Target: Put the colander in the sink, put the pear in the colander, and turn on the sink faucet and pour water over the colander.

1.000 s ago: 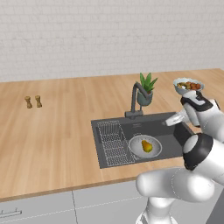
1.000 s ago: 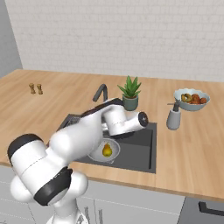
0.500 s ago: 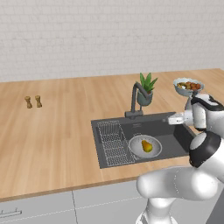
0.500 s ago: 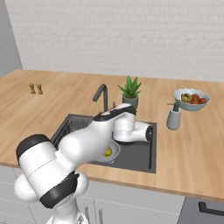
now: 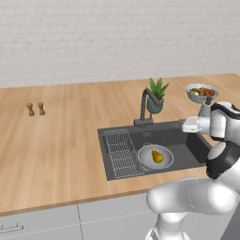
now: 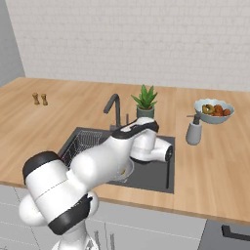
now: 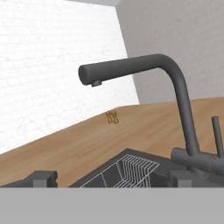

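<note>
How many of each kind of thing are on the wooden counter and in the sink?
Small brown shakers: 2
Green spiky potted plant: 1
Pale bowl of red and orange fruit: 1
Grey soap dispenser: 1
Dark grey bent-spout faucet: 1
Light grey metal colander: 1
Yellow-green pear: 1
Total: 8

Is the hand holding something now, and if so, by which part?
Nothing is held. The hand is open and empty, facing the sink faucet; the pear lies in the colander.
</note>
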You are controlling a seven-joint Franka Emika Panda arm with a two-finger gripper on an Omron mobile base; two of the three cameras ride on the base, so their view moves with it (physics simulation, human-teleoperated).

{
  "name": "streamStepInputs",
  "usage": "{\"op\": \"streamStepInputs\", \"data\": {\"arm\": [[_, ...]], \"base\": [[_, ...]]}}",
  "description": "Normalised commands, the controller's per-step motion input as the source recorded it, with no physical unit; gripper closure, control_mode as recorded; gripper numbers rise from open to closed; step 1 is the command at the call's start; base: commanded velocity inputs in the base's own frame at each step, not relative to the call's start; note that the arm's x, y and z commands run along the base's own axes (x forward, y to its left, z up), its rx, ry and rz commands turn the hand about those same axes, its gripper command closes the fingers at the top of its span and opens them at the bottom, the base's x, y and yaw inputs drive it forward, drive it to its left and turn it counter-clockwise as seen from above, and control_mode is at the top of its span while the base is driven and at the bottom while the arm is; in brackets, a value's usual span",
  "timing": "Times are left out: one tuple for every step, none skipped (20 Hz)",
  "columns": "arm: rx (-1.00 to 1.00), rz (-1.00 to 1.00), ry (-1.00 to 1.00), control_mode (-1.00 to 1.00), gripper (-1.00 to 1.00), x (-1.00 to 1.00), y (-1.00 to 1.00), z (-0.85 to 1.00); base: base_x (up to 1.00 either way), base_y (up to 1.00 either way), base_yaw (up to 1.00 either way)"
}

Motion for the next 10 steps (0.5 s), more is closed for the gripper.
{"op": "streamStepInputs", "data": {"arm": [[-0.03, -0.04, 0.0, -1.0, -1.0, 0.14, 0.4, 0.24], [-0.02, -0.07, 0.0, -1.0, -1.0, 0.19, 0.45, 0.22], [-0.01, -0.1, 0.0, -1.0, -1.0, 0.22, 0.46, 0.18], [-0.01, -0.11, 0.0, -1.0, -1.0, 0.24, 0.41, 0.15], [0.0, -0.13, 0.0, -1.0, -1.0, 0.24, 0.34, 0.06], [0.0, -0.15, 0.0, -1.0, -1.0, 0.25, 0.31, 0.01], [0.0, -0.17, -0.01, -1.0, -1.0, 0.26, 0.22, 0.0], [0.0, -0.17, -0.02, -1.0, -1.0, 0.29, 0.17, 0.0], [0.0, -0.18, -0.02, -1.0, -1.0, 0.25, 0.1, 0.0], [0.0, -0.19, -0.02, -1.0, -1.0, 0.21, 0.01, 0.0]], "base": [[0.0, 0.0, 0.0], [0.0, 0.0, 0.0], [0.0, 0.0, 0.0], [0.0, 0.0, 0.0], [0.0, 0.0, 0.0], [0.0, 0.0, 0.0], [0.0, 0.0, 0.0], [0.0, 0.0, 0.0], [0.0, 0.0, 0.0], [0.0, 0.0, 0.0]]}}
